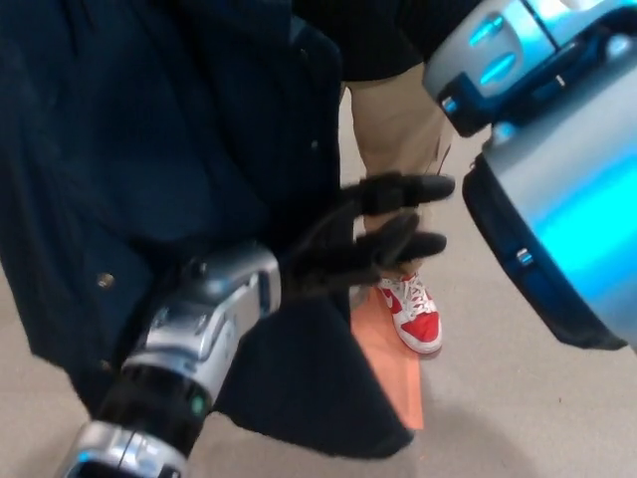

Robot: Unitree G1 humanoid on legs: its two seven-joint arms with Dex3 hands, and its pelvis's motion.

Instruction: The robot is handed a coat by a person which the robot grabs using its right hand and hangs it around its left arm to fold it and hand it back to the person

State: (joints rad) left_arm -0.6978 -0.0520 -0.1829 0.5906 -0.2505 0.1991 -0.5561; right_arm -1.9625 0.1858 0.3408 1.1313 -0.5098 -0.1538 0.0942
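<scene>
Head view: black left hand (363, 239) open, fingers extended rightward, gripping nothing; dark navy fabric coat (149, 149) behind, hanging lengthwise downward.

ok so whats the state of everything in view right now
coat, hanging unfolded, top out of frame
left hand, open, fingers spread, holding nothing
right arm, close to camera, its hand out of view
person's shoe, flat on floor at the orange marker
</scene>
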